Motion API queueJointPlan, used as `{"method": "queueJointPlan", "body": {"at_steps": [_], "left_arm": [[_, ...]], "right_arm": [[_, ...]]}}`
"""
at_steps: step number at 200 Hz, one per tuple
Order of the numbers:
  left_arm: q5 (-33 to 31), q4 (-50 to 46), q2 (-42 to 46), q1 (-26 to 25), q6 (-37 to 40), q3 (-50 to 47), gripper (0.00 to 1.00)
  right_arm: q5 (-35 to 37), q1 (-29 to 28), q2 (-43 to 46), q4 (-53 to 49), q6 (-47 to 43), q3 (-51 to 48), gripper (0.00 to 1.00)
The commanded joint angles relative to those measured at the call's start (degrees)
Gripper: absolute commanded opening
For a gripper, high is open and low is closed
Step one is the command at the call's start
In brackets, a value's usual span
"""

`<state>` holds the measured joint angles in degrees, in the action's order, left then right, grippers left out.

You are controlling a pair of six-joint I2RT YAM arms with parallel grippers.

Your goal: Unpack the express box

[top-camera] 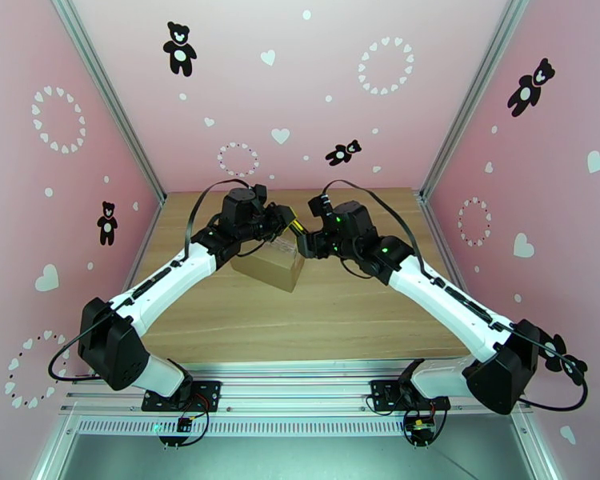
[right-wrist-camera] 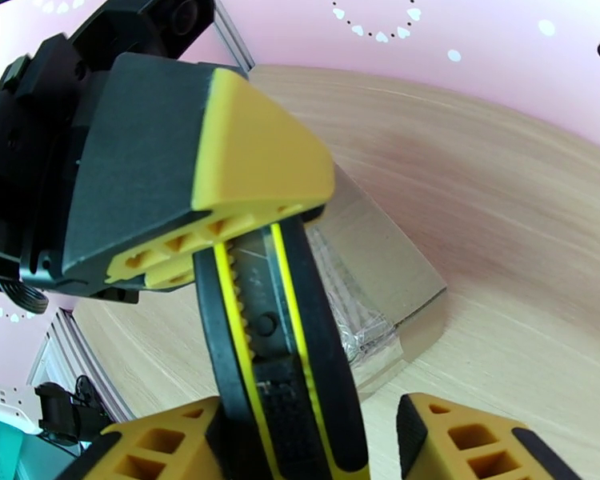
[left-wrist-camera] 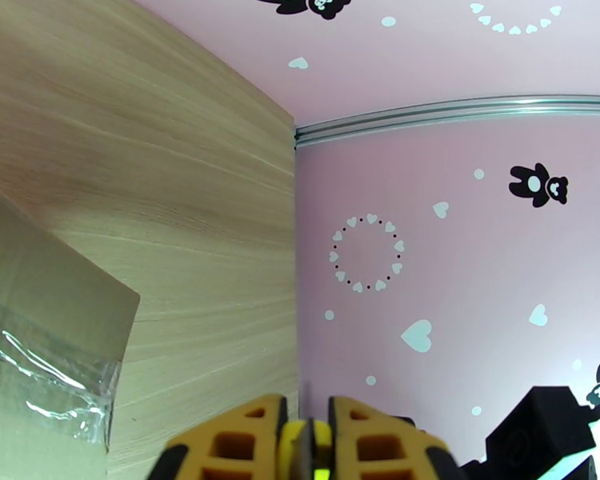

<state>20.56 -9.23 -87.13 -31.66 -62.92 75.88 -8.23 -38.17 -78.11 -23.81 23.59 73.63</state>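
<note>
The express box point(top-camera: 270, 266) is a small brown carton with clear tape point(left-wrist-camera: 36, 378) on top, lying mid-table under both wrists. My left gripper point(top-camera: 284, 220) is above its far side, shut on the yellow-black utility knife point(top-camera: 298, 227). In the left wrist view the yellow fingers point(left-wrist-camera: 244, 442) pinch the knife's thin edge point(left-wrist-camera: 304, 450). In the right wrist view the knife handle point(right-wrist-camera: 276, 346) hangs from the left gripper's finger point(right-wrist-camera: 252, 146) and reaches down between my right gripper's point(right-wrist-camera: 316, 446) pads. The right jaws are open, with a gap on the right side. The box point(right-wrist-camera: 380, 266) lies behind.
The wooden table point(top-camera: 220, 322) is walled by pink panels with bear and heart prints at the back and on both sides. Aluminium posts point(top-camera: 452, 130) stand at the corners. Both arms lean inward, with their wrists close together over the box.
</note>
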Motion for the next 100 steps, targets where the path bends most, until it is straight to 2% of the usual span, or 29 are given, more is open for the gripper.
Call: {"method": "queueJointPlan", "body": {"at_steps": [1,24,43,100], "left_arm": [[0.9,2.1,0.6,-0.5,-0.7,1.7,0.0],[1.0,2.1,0.6,-0.5,-0.8,1.7,0.0],[1.1,2.2,0.7,-0.4,-0.9,1.8,0.0],[0.9,2.1,0.7,-0.4,-0.9,1.3,0.0]], "right_arm": [[1.4,0.1,-1.0,0.1,-0.3,1.9,0.58],[1.9,0.1,-1.1,-0.1,-0.3,2.0,0.64],[2.0,0.1,-1.1,-0.2,-0.3,2.1,0.63],[2.1,0.1,-0.3,0.2,-0.2,2.0,0.28]]}}
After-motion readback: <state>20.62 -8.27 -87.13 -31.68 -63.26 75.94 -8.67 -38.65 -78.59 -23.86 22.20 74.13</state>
